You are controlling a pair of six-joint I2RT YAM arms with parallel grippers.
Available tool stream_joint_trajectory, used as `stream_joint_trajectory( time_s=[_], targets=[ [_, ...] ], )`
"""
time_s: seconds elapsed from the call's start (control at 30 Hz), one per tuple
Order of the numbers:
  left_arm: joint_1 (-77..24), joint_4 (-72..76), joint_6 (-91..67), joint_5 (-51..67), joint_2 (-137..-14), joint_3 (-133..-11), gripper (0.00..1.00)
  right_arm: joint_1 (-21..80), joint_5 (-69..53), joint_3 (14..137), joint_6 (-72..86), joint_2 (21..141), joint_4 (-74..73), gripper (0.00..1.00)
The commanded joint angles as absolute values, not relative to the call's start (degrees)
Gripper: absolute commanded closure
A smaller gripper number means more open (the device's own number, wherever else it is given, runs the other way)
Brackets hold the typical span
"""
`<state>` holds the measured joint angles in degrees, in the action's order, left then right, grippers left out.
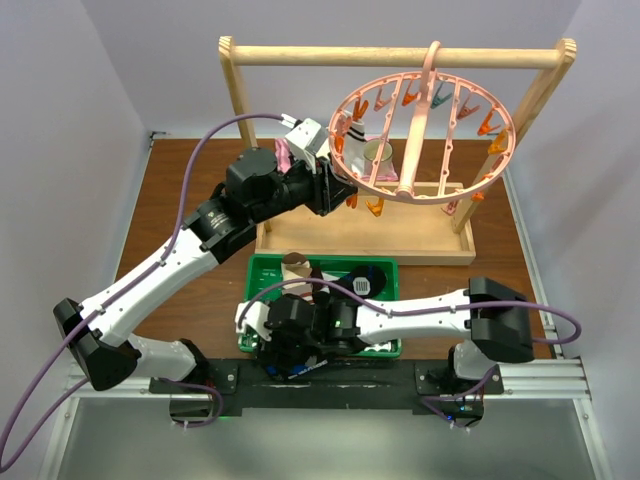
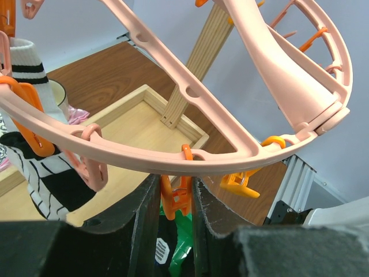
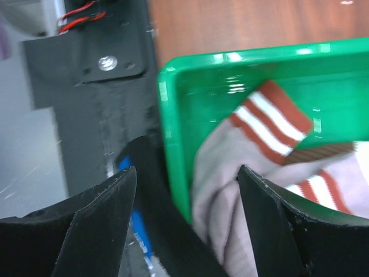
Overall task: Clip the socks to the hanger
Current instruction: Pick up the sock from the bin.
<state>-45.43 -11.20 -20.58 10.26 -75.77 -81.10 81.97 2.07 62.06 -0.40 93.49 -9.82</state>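
Your left end effector (image 2: 174, 189) is pinched on an orange clip (image 2: 174, 205) under the pink hanger (image 2: 144, 153) rim; your right end effector (image 3: 187, 184) hangs wide open and empty over the orange-banded sock (image 3: 271, 124) in the green tray (image 3: 173, 104). That sock looks light and limp, so take it by the thicker ribbed cuff.

Hanger (image 1: 418, 120): large round pink ring with spokes, central stem, top hook over wooden bar (image 1: 400, 56); ring tilted, orange and pink clips around rim. Near-rim orange clip (image 2: 177, 199) pinched in left pincer (image 2: 174, 186). Black-and-white striped sock (image 1: 350, 128) clipped at left rim, hanging. Other socks in green tray (image 1: 262, 268): brown sock (image 1: 297, 266), black sock (image 1: 365, 277), pale sock with orange-red bands (image 3: 271, 118)
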Motion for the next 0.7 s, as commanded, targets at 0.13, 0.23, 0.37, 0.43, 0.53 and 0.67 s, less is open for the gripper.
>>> stream_joint_trajectory(
  time_s=[0.13,0.23,0.37,0.43,0.53,0.67],
  targets=[
    [-45.2,-10.9,-21.0,10.8,-74.5,-80.8,1.0,78.4,-7.7,59.3,-0.4,88.3,-10.5,0.25],
    [-45.1,-11.0,-21.4,11.0,-74.7,-81.0,1.0,77.9,-7.6,58.7,-0.4,89.4,-10.3,0.25],
    [-45.1,-11.2,-21.4,11.1,-74.7,-81.3,1.0,77.0,-8.9,58.9,-0.4,91.5,-9.5,0.26],
    [-44.9,-11.1,-21.4,11.0,-74.7,-81.5,1.0,76.8,-9.6,58.9,-0.4,92.2,-9.6,0.26],
    [-45.0,-11.1,-21.4,11.1,-74.6,-81.3,1.0,76.2,-10.5,58.6,-0.4,92.7,-9.9,0.28],
    [-44.9,-10.8,-21.4,11.0,-74.5,-81.1,1.0,75.6,-11.4,58.4,-0.4,93.0,-10.7,0.38]
  ],
)
